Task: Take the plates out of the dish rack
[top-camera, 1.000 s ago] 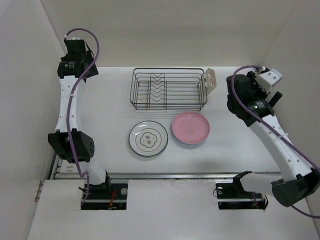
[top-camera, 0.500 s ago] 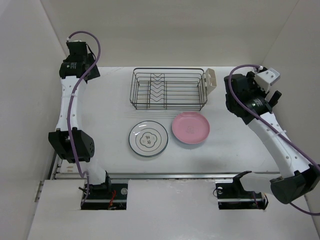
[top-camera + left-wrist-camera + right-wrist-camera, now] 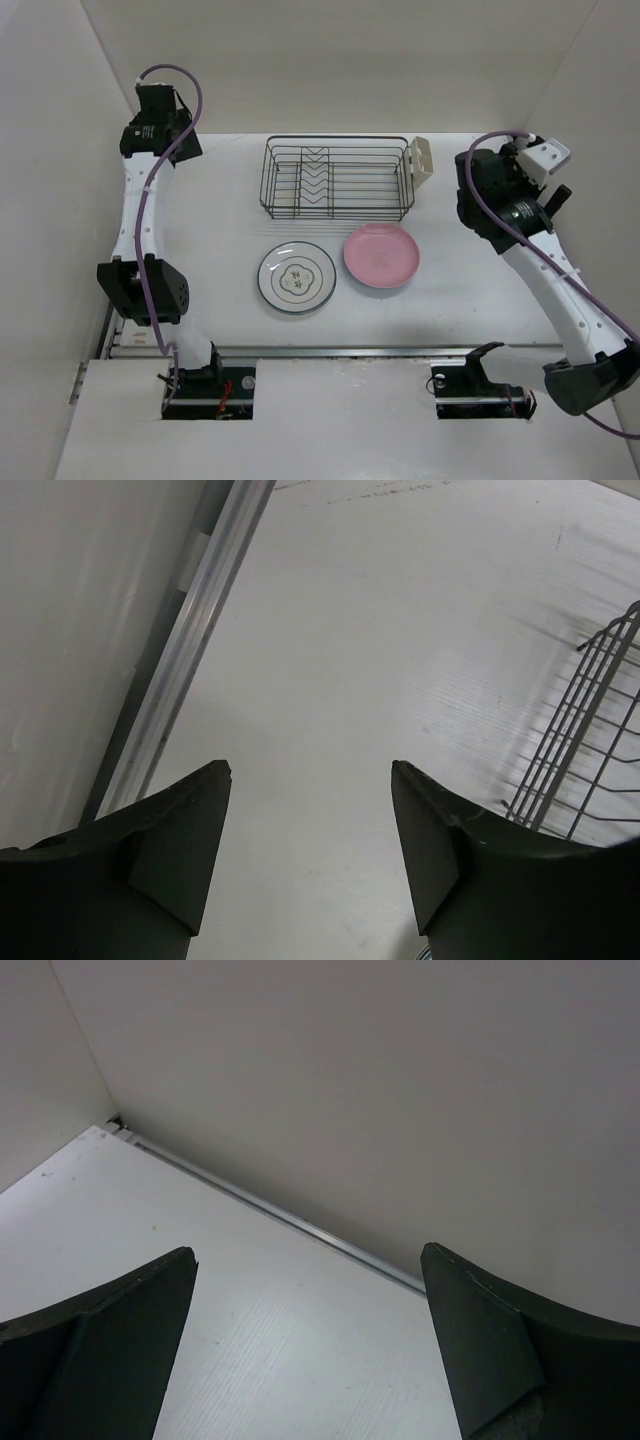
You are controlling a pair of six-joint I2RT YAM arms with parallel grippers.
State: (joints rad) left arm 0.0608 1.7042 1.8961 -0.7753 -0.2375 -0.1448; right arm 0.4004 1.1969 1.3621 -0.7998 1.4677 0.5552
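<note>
Surface: white table (image 3: 225, 215) w/ white walls (image 3: 350, 60) on 3 sides; metal rail (image 3: 190, 650) runs along table's left edge at the wall.
L fingers (image 3: 180, 840): dark, spread wide, nothing betw. them; only bare table shows in the gap.
L gripper (image 3: 310, 770): released, over far-left corner of table, touching nothing.
L wrist view, right edge: corner wires of dish rack (image 3: 585, 730), near gripper but apart from it.
R fingers (image 3: 110, 1335): dark, spread wide, nothing betw. them.
R gripper (image 3: 308, 1252): released, aimed at the seam where table meets wall; its view shows only table and wall.
L arm (image 3: 135, 215): stretched up the left side to far-left corner; purple cable (image 3: 192, 95) loops over its wrist.
R arm (image 3: 555, 280): reaches up the right side, wrist off to the right of rack, well apart from it.
Rack, top view: dark wire basket at far-centre of table, long side across, V dividers in the middle; cream cup (image 3: 420, 160) on its right end.
Left of pair: dark-rimmed plate (image 3: 296, 277), white w/ centre motif, flat on table just in front of rack.
Right of pair: pink plate (image 3: 381, 255), flat on table near rack's front-right corner; rims of the two v. close, can't tell if touching.
Both plates: outside rack, betw. rack and arm bases, well apart from both grippers.
</note>
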